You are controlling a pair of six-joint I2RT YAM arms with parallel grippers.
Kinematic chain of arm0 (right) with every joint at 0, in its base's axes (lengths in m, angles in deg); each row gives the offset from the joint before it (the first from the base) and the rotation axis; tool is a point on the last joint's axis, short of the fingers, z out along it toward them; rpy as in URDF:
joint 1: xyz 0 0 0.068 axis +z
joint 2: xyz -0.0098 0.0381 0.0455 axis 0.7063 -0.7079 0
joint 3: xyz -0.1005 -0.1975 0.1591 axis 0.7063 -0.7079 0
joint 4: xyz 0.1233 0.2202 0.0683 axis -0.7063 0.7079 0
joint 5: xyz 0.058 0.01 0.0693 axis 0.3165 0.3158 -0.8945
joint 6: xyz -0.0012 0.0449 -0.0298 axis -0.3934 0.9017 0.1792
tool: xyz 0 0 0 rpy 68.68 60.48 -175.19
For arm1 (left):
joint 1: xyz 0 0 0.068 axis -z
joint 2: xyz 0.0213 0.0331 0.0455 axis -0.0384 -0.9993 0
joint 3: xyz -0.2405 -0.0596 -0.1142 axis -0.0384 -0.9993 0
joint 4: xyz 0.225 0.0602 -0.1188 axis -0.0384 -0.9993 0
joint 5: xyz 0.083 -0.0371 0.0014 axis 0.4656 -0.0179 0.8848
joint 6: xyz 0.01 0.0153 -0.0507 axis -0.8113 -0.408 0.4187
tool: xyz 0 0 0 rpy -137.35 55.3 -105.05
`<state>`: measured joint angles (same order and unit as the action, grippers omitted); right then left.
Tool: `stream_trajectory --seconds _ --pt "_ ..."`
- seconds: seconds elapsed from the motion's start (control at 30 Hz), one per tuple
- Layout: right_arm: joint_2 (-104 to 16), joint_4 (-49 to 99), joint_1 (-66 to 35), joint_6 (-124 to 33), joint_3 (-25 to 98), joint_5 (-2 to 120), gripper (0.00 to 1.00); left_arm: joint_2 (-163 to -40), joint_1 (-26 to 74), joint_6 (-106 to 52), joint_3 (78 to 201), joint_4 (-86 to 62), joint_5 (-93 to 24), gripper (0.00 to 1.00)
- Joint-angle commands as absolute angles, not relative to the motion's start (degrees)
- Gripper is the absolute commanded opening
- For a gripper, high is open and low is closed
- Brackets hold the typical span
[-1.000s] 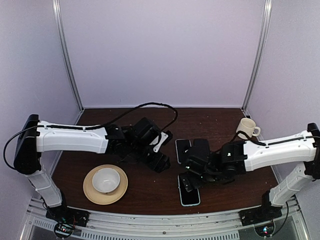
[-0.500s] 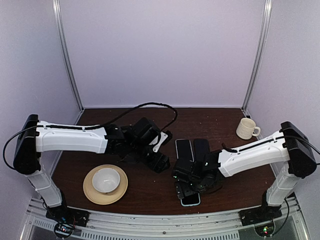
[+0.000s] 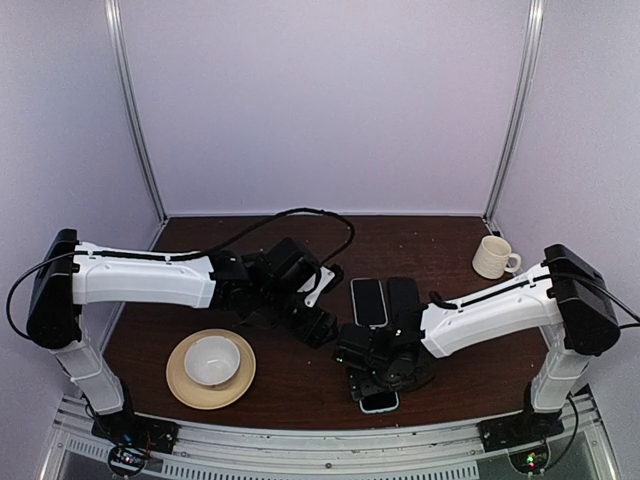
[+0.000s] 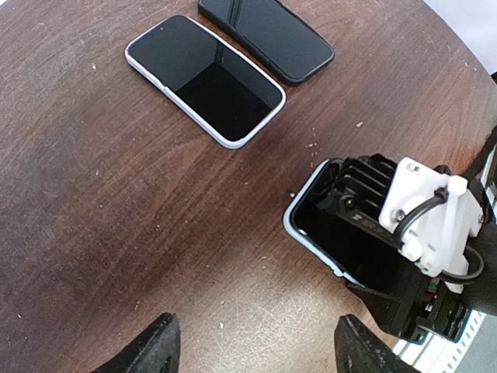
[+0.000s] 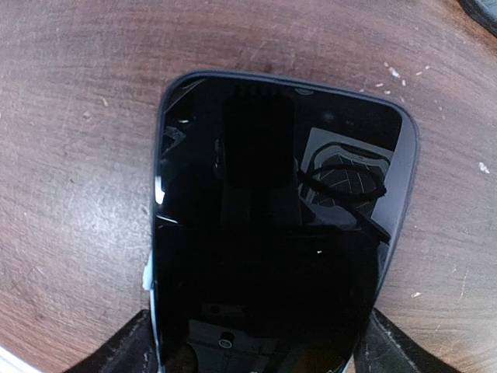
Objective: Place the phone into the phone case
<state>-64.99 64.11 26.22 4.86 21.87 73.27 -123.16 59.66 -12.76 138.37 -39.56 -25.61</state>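
Both fingers (image 5: 109, 353) of right gripper (image 5: 256, 346) astride phone case (image 5: 272, 194), arm (image 3: 490, 305) outstretched

The phone (image 3: 403, 296), an all-black glossy slab, lay flat toward the middle of the table (image 3: 300, 385). The case (image 3: 380, 403), glossy black face up with light-blue edges, lay flat nearer the front edge.

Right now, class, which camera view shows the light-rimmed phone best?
The left wrist view: the light-rimmed phone lies whole and close, its pale rim clear. The top view shows it small, beside an all-black phone. The right wrist view misses it.
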Motion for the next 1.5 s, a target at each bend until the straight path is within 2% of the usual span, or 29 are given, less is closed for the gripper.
stream_trajectory --seconds 0.0,0.23,0.33,0.47,0.57,0.73,0.87,1.07,1.43,1.47 --pt "-66.03 67.77 26.95 4.91 21.19 75.48 0.77 -122.39 59.32 -13.71 138.11 -39.10 -25.38 0.72" --pt "-62.26 64.07 27.54 2.52 20.26 77.81 0.56 -122.63 57.87 -11.78 138.01 -37.83 -29.59 0.72" --pt "-58.87 61.93 28.36 0.97 19.44 81.47 0.51 -122.22 56.99 -10.29 137.42 -35.90 -31.89 0.75" --pt "-52.65 58.25 30.33 -2.36 18.20 88.29 0.48 -120.59 56.55 -7.28 134.73 -28.30 -36.36 0.90" --pt "-47.82 55.65 31.74 -5.34 17.24 93.59 0.47 -117.62 56.42 -4.47 130.82 -18.71 -39.39 0.94" --pt "-42.11 50.98 33.25 -10.41 16.03 99.25 0.47 -112.13 56.44 -0.20 123.03 0.80 -43.29 0.96" --pt "-40.23 48.35 33.92 -14.07 16.19 100.89 0.47 -111.41 56.49 1.60 122.30 2.79 -42.32 0.92" --pt "-39.77 47.23 35.04 -17.17 17.28 102.40 0.47 -113.54 56.45 3.37 123.29 3.40 -42.96 0.75" --pt "-38.39 46.01 35.40 -19.65 17.03 103.27 0.48 -114.42 56.47 3.23 123.91 4.21 -48.67 0.01" --pt "-37.94 45.73 35.42 -20.03 16.78 103.25 0.50 -114.31 56.43 2.94 123.91 4.00 -49.12 0.00"
